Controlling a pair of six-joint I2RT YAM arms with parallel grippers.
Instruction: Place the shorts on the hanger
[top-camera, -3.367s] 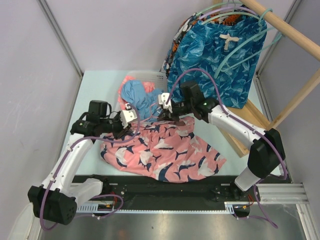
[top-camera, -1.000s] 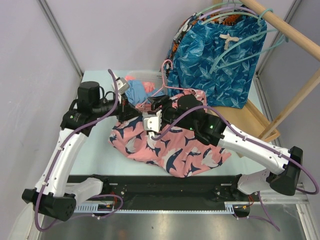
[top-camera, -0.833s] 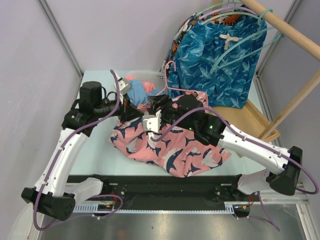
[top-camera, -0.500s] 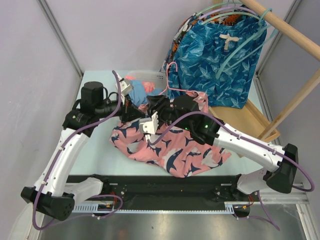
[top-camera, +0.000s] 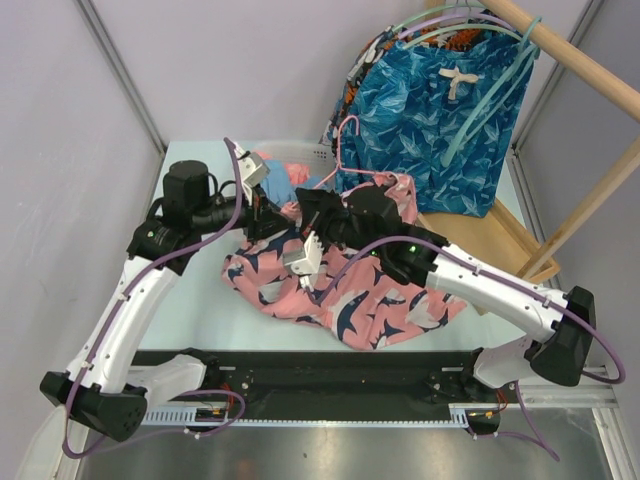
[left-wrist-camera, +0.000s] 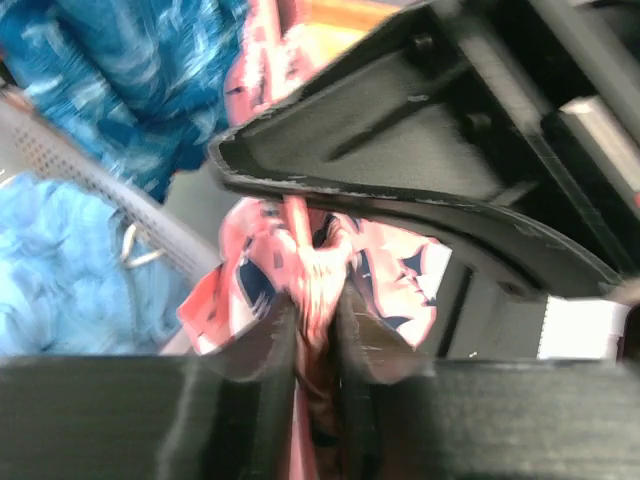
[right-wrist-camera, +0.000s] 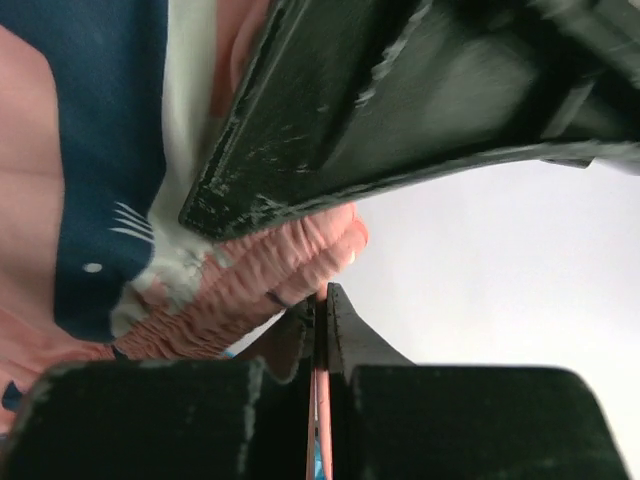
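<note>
From above, the hanger's (top-camera: 340, 160) lower frame was hidden behind the shorts (top-camera: 360, 300) and right arm (top-camera: 470, 280). The left wrist view was blurred; the pink sliver in the right gripper (right-wrist-camera: 321, 330) was perhaps hanger.

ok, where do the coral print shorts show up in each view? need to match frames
Top external: the shorts hang above mid-table, under both arms.
Left wrist: the shorts are at centre, bunched between the left hand's fingers.
Right wrist: the shorts fill the left side, gathered waistband running down to the right hand.
Shared landmark: the navy-and-white print on coral fabric.
</note>
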